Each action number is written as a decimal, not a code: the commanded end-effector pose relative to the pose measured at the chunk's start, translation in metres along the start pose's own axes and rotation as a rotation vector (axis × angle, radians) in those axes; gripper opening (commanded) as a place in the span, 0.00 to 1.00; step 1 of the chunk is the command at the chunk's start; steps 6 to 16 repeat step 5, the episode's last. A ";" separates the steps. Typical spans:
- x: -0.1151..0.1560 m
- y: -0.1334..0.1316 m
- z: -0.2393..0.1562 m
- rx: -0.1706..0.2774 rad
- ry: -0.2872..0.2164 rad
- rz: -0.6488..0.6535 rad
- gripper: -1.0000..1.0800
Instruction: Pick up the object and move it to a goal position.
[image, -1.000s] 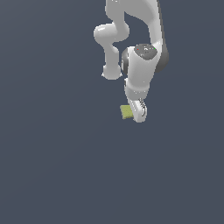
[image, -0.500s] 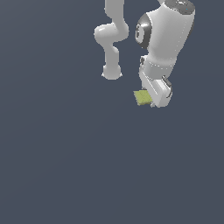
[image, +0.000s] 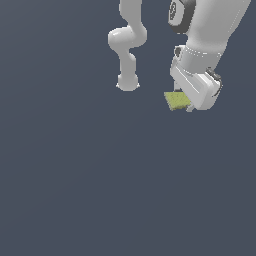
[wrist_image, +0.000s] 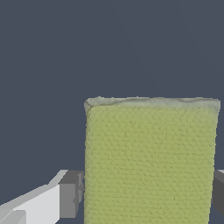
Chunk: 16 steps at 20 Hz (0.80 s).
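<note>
The arm is hanging over a plain dark grey floor (image: 75, 190), wrist bent downward, and the white gripper (image: 189, 106) is carrying the object (image: 175, 100), a flat yellow-green block with a pebbled top. In the exterior view the block is jutting out from under the hand toward that view's left, near the arm's round base (image: 127, 84) but apart from it. In the wrist view the block (wrist_image: 151, 162) is filling the space between the two dark finger pads (wrist_image: 70, 194), one at each side edge, so the pincer is looking narrowed and clamped on the block across its width. That side-on pinch makes sense: a flat piece offers only its edges to grab. Whether the block is clear of the floor is hard to say from the exterior view, since no shadow or gap is showing beneath it; the wrist view, with floor visible beyond its far edge, is suggesting it is being held aloft. No goal marker is showing in either view, so I am judging the carry as under way, with its remaining length unknown. The main risk is the thin block pivoting between the pads.
</note>
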<state>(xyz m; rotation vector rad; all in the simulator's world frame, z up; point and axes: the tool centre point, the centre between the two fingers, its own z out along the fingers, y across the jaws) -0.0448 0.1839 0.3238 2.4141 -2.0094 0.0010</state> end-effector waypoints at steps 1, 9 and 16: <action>-0.003 -0.002 -0.007 0.000 0.000 0.000 0.00; -0.005 -0.003 -0.010 0.000 -0.001 0.000 0.00; -0.005 -0.003 -0.010 0.000 -0.001 0.000 0.00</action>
